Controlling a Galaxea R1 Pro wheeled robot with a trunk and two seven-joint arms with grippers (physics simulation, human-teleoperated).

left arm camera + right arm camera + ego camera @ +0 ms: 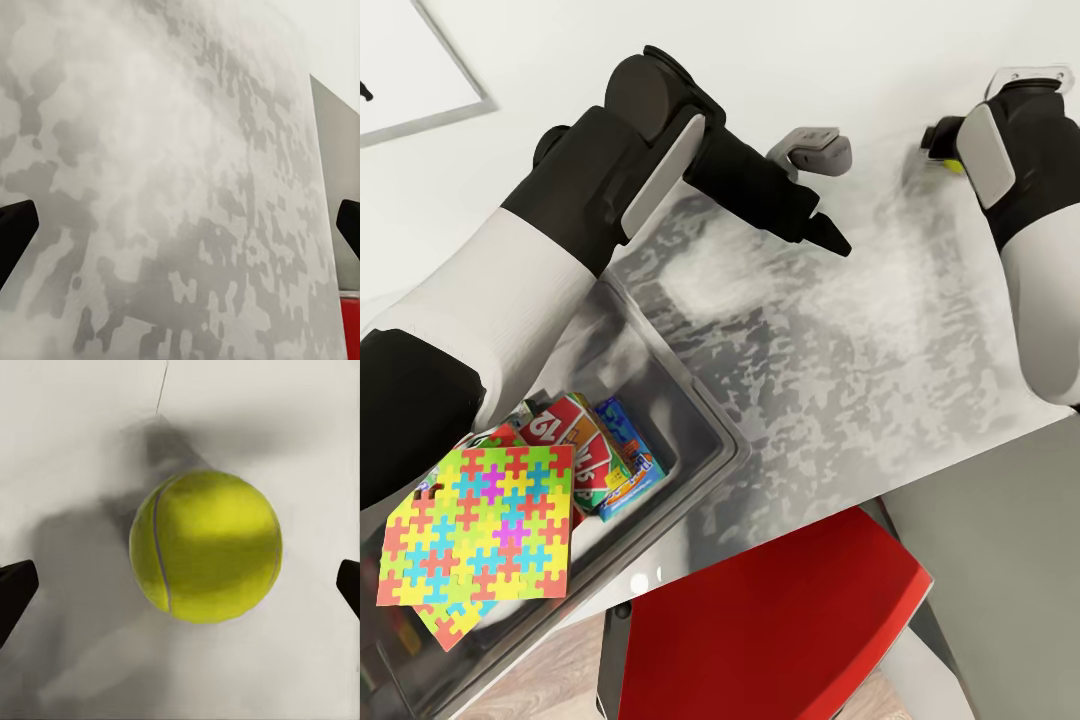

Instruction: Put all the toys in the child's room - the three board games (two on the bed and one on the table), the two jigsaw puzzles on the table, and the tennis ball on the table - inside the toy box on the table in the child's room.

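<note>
table point(840, 330): glossy mottled grey top; tennis ball point(205, 546): matt felt; toy box point(705, 420): smooth grey plastic

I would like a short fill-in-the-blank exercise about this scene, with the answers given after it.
1. The right pincer is open around the ____ ball.
2. The jigsaw puzzle lies in the toy ____.
3. The chair beside the table is ____.
4. The left pincer is ____.

Answers: tennis; box; red; open

Puzzles point(478, 538) and games point(592, 452) in box point(700, 420), on bench point(840, 340); ball point(205, 546) on bench far right of box.
</note>
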